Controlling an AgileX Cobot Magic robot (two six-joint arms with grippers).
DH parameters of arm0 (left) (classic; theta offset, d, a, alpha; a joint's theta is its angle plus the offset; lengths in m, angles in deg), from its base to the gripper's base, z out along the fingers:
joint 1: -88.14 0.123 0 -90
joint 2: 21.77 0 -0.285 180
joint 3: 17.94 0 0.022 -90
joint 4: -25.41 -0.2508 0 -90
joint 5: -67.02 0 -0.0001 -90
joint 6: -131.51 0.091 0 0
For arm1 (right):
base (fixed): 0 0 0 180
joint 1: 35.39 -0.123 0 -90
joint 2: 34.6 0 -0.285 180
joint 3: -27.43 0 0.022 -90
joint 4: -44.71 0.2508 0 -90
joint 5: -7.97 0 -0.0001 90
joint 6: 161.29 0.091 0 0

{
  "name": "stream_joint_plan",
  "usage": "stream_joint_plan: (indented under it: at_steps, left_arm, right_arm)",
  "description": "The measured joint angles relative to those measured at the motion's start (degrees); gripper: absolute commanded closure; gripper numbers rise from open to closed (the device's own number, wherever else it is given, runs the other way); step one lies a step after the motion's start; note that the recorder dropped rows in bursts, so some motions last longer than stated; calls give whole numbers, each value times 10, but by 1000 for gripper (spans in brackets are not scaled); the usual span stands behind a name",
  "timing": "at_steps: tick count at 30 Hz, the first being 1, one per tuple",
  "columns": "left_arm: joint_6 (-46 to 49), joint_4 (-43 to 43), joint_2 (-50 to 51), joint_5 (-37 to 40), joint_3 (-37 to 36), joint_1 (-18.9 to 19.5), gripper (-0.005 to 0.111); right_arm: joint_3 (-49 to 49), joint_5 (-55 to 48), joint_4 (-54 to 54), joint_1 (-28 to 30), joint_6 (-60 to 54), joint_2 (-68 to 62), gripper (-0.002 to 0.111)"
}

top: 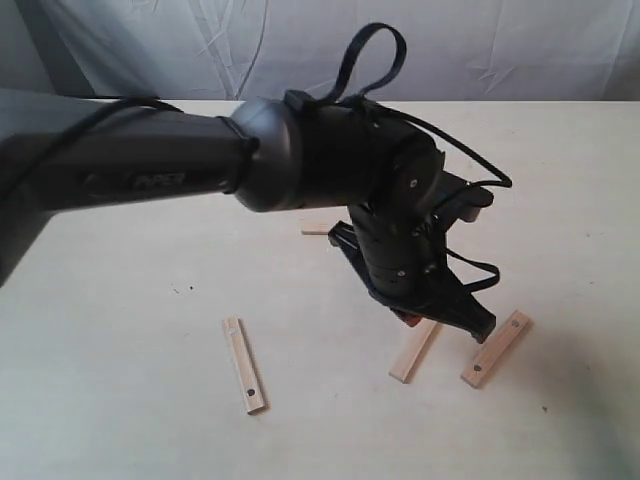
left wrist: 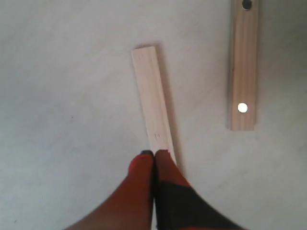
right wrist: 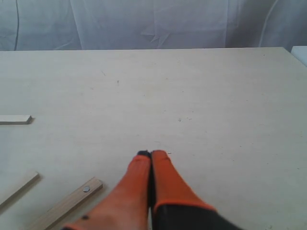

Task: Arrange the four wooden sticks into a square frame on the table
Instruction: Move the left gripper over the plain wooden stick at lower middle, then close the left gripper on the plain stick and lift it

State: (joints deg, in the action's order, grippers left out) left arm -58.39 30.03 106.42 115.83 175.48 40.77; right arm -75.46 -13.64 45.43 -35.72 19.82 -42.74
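Left gripper [left wrist: 153,155], clenched empty, has its tips at one plain stick's [left wrist: 154,103] end; a holed stick [left wrist: 243,67] lies just beside. Right gripper [right wrist: 151,154] is clenched on nothing. Four wooden sticks [top: 245,365] lie apart on the table [top: 120,330].

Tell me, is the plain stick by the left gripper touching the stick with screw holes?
Apart. The left wrist view shows bare table between the plain stick and the stick with screw holes along their whole visible length.
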Motion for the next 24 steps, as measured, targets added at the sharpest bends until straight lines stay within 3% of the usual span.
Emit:
stream_joint_plan:
  at_steps: [3, 6, 8, 24]
  left_arm:
    - [-10, 7, 22, -7, 2, -1, 95]
    - [-12, 14, 25, -20, 4, -1, 73]
    - [-12, 16, 29, -23, 5, -1, 66]
    - [-12, 0, 56, -64, 6, -1, 66]
  right_arm:
    - [0, 0, 0, 0, 0, 0, 109]
    - [0, 0, 0, 0, 0, 0, 109]
    - [0, 0, 0, 0, 0, 0, 109]
    - [0, 0, 0, 0, 0, 0, 109]
